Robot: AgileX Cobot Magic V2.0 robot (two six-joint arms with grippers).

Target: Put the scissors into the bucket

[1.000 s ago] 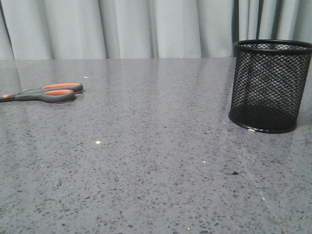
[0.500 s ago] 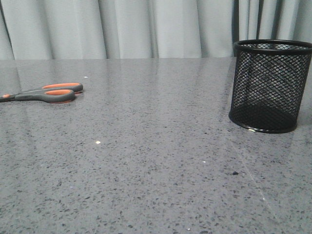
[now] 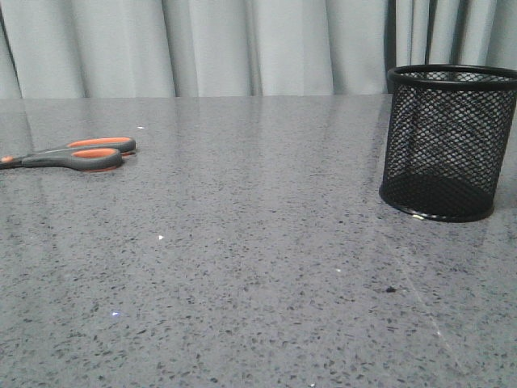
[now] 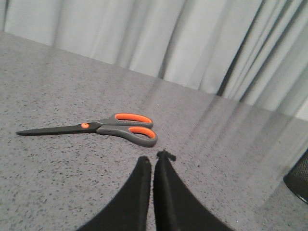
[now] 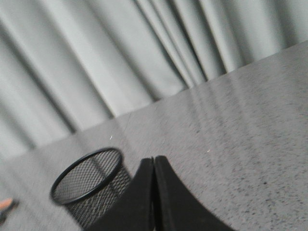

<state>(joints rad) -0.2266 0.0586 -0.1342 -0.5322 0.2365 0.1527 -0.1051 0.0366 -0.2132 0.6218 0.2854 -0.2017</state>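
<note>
Scissors [image 3: 71,153] are lying flat at the left edge of the front view, handles pointing toward the middle of the frame and blades running off the left border. The bucket [image 3: 446,144] is standing upright at the right edge, well apart from them, with bare speckled table [image 3: 258,267] between. Neither arm is showing here.

In the left wrist view the left pincer [image 4: 153,163] is sitting clenched at the bottom centre, its two dark fingers pressed together and grasping nothing. The scissors [image 4: 96,129] are lying just beyond its tips in the middle left of the frame, closed, with the orange-lined loops nearest the pincer.

In the right wrist view the right pincer [image 5: 153,166] is likewise clenched and empty at the bottom centre, with the bucket [image 5: 91,187] sitting in the lower left of the frame, its mouth open upward.

To my eye the reach is only starting. The left pincer needs to spread wide first, then come down across the narrow neck near the pivot, where flat scissors are easiest to lift cleanly.
</note>
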